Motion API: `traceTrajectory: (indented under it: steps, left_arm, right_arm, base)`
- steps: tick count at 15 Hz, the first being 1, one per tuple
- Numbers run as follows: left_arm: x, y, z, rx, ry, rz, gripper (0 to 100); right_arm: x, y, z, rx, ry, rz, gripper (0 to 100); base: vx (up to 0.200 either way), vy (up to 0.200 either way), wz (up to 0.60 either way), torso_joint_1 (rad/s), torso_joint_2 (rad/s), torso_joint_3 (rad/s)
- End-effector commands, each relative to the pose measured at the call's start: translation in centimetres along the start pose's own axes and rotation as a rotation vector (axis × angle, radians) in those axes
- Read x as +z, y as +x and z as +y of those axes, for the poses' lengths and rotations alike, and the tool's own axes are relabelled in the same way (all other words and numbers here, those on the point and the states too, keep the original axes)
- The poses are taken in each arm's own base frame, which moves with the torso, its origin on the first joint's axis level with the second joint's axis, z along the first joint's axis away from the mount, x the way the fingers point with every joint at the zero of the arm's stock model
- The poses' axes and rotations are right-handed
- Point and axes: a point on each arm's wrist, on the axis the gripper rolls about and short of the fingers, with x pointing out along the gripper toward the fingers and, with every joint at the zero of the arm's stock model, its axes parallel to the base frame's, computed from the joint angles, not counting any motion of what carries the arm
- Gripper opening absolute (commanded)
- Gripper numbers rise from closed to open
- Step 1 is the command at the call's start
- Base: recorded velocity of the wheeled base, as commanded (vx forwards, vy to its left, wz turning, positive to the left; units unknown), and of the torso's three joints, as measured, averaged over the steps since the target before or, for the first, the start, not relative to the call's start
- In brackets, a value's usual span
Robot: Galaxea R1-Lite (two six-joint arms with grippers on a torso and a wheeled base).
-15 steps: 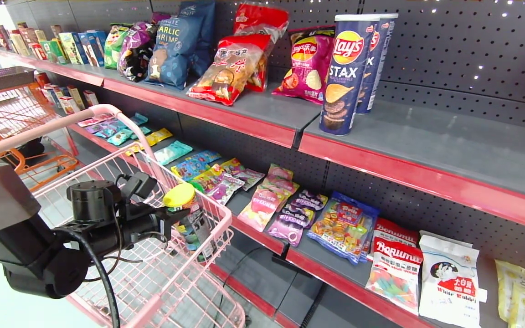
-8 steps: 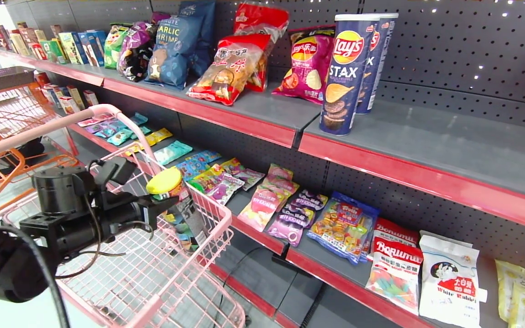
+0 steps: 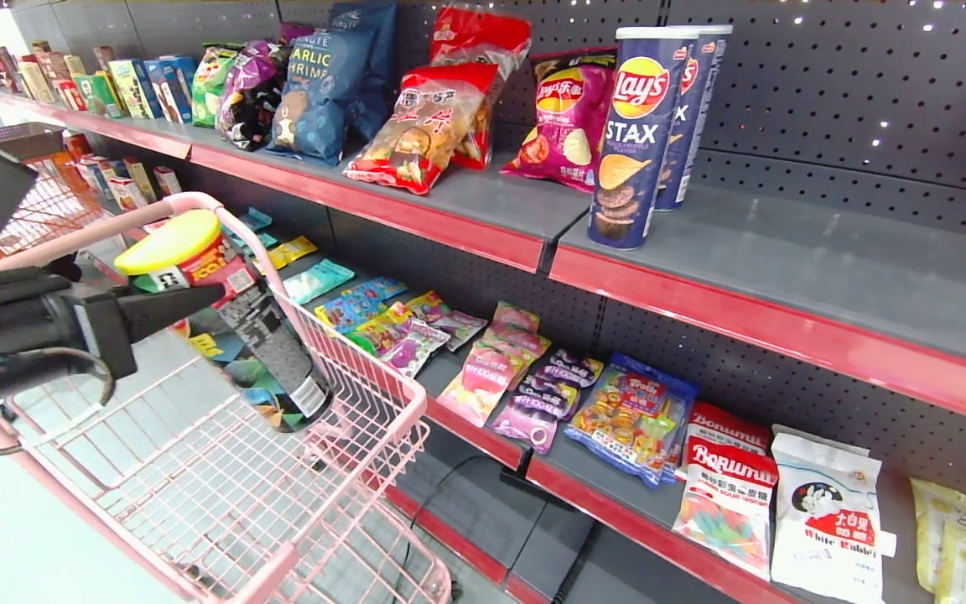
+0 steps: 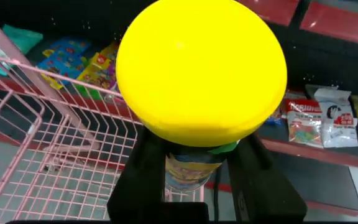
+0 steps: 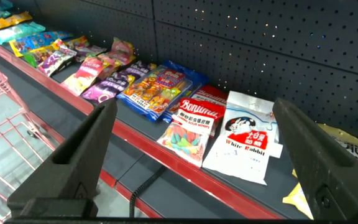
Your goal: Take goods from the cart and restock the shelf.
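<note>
Canister (image 3: 227, 315) with a yellow lid hangs tilted over the basket of the pink cart (image 3: 366, 369), clamped just below its lid between the fingers of the left gripper (image 3: 198, 295), near the lower shelf (image 3: 600, 507) of candy bags. Right gripper (image 5: 194, 107) is spread wide with nothing between its fingers, facing sweets packets (image 5: 188, 121) lying on that lower shelf

can (image 3: 252, 331) over cart (image 3: 384, 379), shelf (image 3: 785, 252) right of cart
</note>
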Motion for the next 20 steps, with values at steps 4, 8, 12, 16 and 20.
traceTrajectory:
  steps: [4, 8, 12, 16, 20]
  left_arm:
    - [-0.5, -10.3, -4.3, 0.165, 0.029, -0.086, 0]
    - [-2.9, -11.3, -4.5, 0.225, 0.038, -0.068, 0]
    - [-4.0, -11.3, -4.5, 0.231, 0.084, -0.042, 0]
    - [-5.8, -12.0, -4.7, 0.233, 0.102, -0.032, 0]
    - [-6.2, -12.6, -5.0, 0.233, 0.109, -0.051, 0]
  right_arm:
    - [0.0, 0.0, 0.0, 0.000, 0.000, 0.000, 100]
    - [0.0, 0.0, 0.0, 0.000, 0.000, 0.000, 100]
    - [0.0, 0.0, 0.0, 0.000, 0.000, 0.000, 100]
    - [0.0, 0.0, 0.0, 0.000, 0.000, 0.000, 100]
    - [0.0, 0.0, 0.0, 0.000, 0.000, 0.000, 100]
  base:
    - [0.000, 0.000, 0.00, 0.000, 0.00, 0.000]
    - [0.000, 0.000, 0.00, 0.069, -0.21, -0.140]
    - [0.000, 0.000, 0.00, 0.187, -0.51, -0.328]
    - [0.000, 0.000, 0.00, 0.228, -0.57, -0.354]
    - [0.000, 0.000, 0.00, 0.215, -0.52, -0.308]
